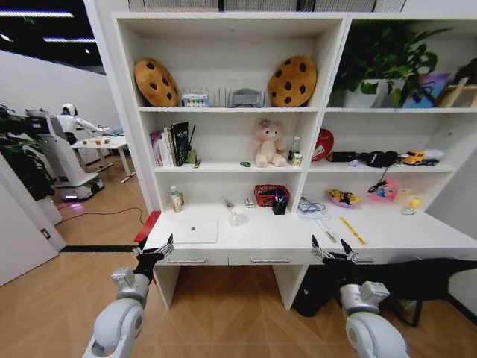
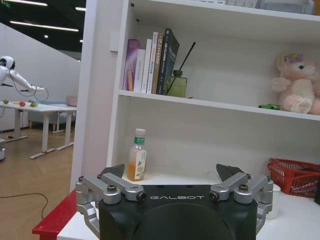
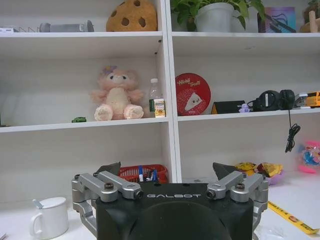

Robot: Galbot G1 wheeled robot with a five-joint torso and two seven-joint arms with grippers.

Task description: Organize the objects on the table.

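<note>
The long white tabletop (image 1: 298, 237) carries the slim laptop (image 1: 194, 232) lying flat near its left end. Both arms hang before the drawer fronts: the left end effector (image 1: 153, 252) and the right end effector (image 1: 333, 248) each gape wide, empty. A tiny green toy car (image 1: 245, 163) sits on the shelf beside the plush bear (image 1: 267, 143).
</note>
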